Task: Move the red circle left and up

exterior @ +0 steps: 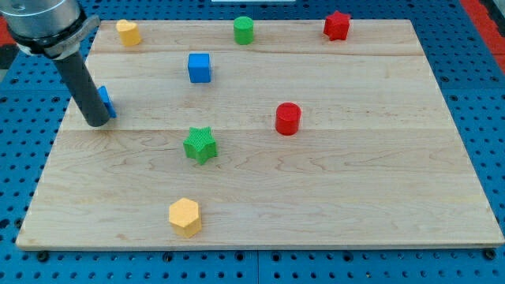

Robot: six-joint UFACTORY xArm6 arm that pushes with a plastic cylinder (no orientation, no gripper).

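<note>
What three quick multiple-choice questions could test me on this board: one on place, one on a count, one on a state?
1. Where is the tip?
A. at the view's left, against a blue block
B. beside the red circle
C. at the view's bottom right

2. How many red blocks are there?
A. one
B. two
C. three

3. Is the tip touching the red circle?
A. yes
B. no, far apart
C. hidden

Answers: 1 A, the rod partly hides that blue block. 2 B, the circle and the red star. 3 B, the green star lies between them.
</note>
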